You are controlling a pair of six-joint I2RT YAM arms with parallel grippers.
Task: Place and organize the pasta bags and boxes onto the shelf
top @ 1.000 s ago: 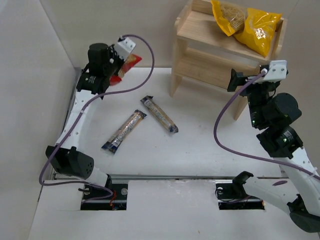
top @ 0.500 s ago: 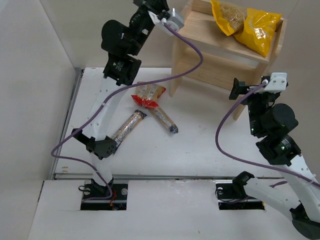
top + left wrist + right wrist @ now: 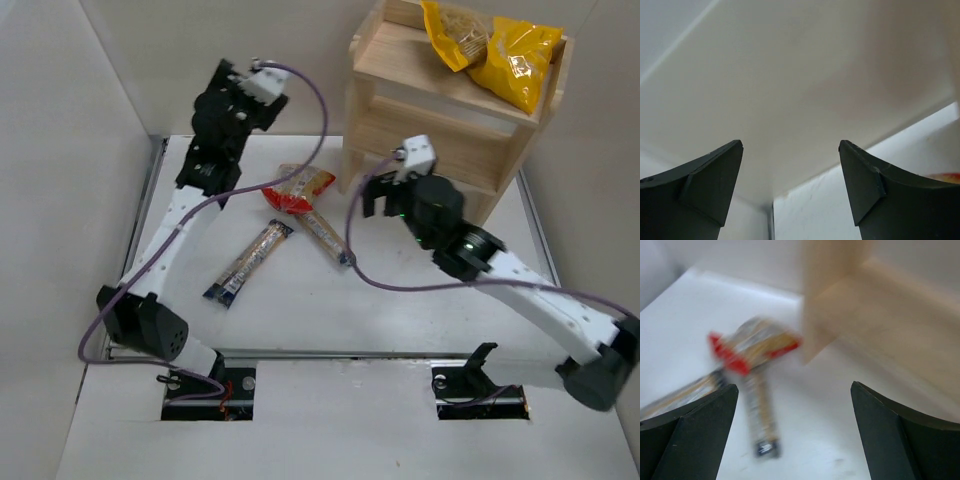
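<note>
Since half a second ago the right arm has swung inward and down along the front of the shelf, and the left arm has pulled back from the shelf toward the rear wall. The left gripper (image 3: 791, 145) faces that bare wall, fingers apart with nothing between them. The right gripper (image 3: 795, 387) is spread wide and also empty.

The red bag (image 3: 298, 187) lies flat on the table beside the shelf's front leg, its long axis running from its red end up toward the leg, resting across the far end of 1 spaghetti pack (image 3: 328, 235). From the right gripper it sits ahead and to the left, and the right arm looks the nearer of the 2. A yellow bag (image 3: 518, 60) is on the top tier.
</note>
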